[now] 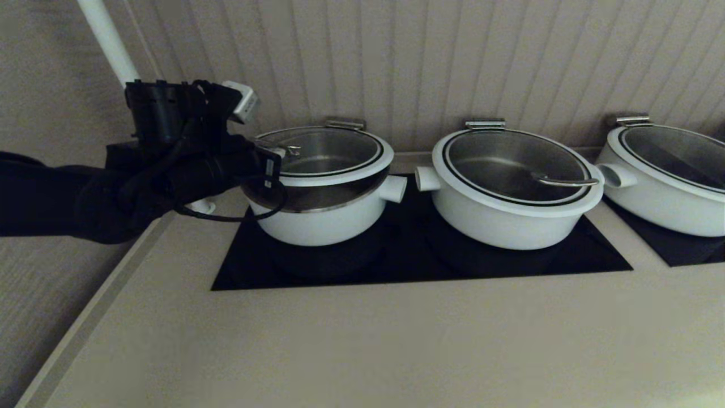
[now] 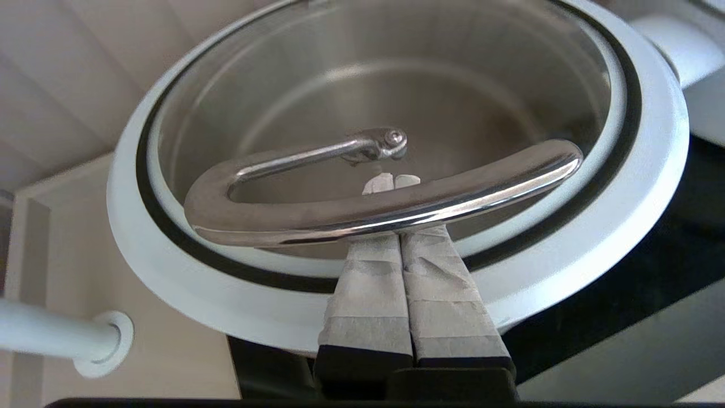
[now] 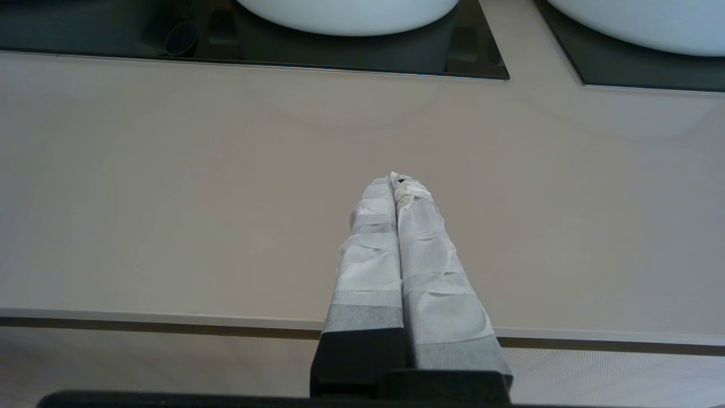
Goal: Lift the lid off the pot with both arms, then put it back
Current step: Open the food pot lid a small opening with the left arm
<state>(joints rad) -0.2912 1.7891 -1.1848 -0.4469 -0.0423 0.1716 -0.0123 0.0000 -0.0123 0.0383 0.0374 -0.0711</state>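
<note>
Under the steel loop handle [image 2: 385, 204] of the lid [image 1: 325, 154], raised above the pot [image 1: 317, 218], the left hand [image 2: 391, 181] is hooked, fingers pressed together; right hand [image 3: 399, 180] closed empty over the tabletop [image 3: 226, 198].

Two other lidded white pots [image 1: 512, 190], black cooktop [image 1: 419, 255], beige counter [image 1: 396, 340]

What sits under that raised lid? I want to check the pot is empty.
Under the lid, hooked up by the shut left gripper, the pot shows bare steel; its left part is hidden.
</note>
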